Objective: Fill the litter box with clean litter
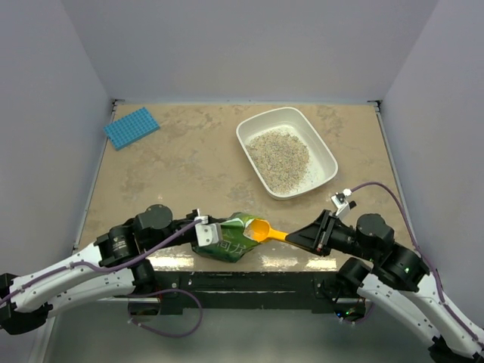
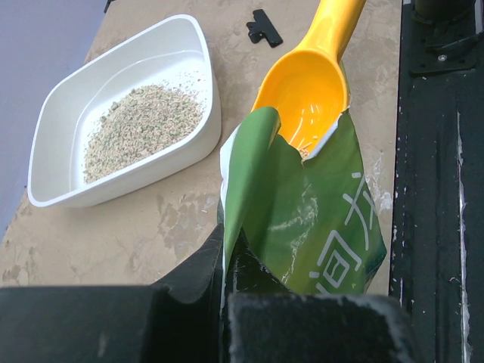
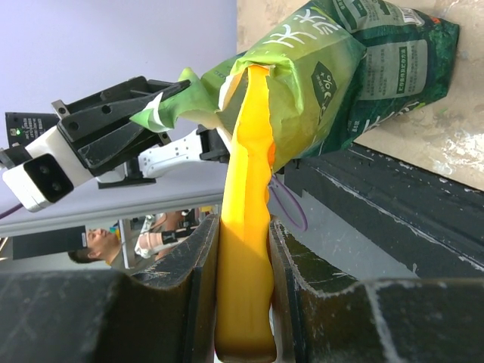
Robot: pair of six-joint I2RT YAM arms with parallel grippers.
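Litter box (image 1: 326, 163) just right of centre at back of desk (image 1: 181, 166), holding only a thin heap of clean litter (image 1: 278, 159), so probably midway: right hand (image 1: 291, 236) clenched on orange scoop (image 1: 261, 229), empty bowl at mouth of green bag (image 1: 231, 242) pinched by left hand (image 1: 203, 231) at near edge.

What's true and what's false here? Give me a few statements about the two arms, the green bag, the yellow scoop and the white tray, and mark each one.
1. The left gripper pinches the edge of the green pouch. True.
2. The right gripper is open and holds nothing. False: it is closed on the handle of the orange scoop.
3. The scoop's bowl sits at the pouch's open mouth. True.
4. The litter box is empty. False: a heap of clean litter already lies in it.
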